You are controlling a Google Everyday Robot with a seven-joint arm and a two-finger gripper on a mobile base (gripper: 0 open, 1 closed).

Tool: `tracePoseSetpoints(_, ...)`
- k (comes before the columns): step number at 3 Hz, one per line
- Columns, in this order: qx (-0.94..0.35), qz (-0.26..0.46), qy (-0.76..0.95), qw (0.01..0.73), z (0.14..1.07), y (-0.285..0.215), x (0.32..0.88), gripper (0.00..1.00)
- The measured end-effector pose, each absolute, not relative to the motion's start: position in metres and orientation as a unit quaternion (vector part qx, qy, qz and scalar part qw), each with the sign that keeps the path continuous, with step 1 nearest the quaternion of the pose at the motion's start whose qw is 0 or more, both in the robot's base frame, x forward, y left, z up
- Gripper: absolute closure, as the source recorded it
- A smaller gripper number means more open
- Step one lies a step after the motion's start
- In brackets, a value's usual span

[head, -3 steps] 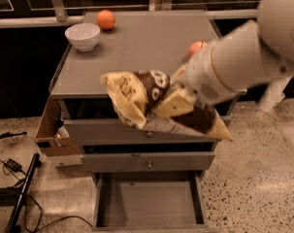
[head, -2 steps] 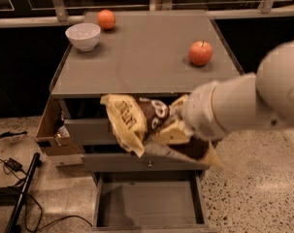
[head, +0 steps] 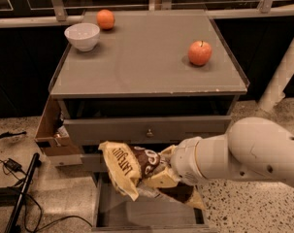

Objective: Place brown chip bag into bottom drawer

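The brown chip bag (head: 132, 171) has a dark brown middle, tan-yellow ends and white shapes. It hangs tilted in front of the cabinet, just above the pulled-out bottom drawer (head: 137, 212), a shallow grey tray. My gripper (head: 168, 174) is at the end of the white arm coming in from the right and is shut on the bag's right half. The fingers show in front of the bag.
On the grey cabinet top (head: 146, 62) stand a white bowl (head: 82, 36), an orange (head: 106, 19) and a red apple (head: 200, 53). A knobbed drawer (head: 146, 130) is above the bag. A cardboard box (head: 52, 132) hangs at the cabinet's left. Cables (head: 15, 188) lie on the floor.
My arm has come down with the bag, from the level of the top drawer to just above the open bottom drawer. The apple, hidden before, is now uncovered.
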State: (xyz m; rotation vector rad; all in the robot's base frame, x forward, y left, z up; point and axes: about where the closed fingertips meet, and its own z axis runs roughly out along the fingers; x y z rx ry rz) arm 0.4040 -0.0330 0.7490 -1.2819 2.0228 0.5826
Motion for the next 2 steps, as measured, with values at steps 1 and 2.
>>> tracePoseSetpoints(1, -0.493, 0.221, 0.774, 0.33, 0.747, -0.034, 0.403, 1.0)
tracePoseSetpoints(2, -0.497, 0.22, 0.769, 0.338, 0.72, -0.033, 0.401, 1.0)
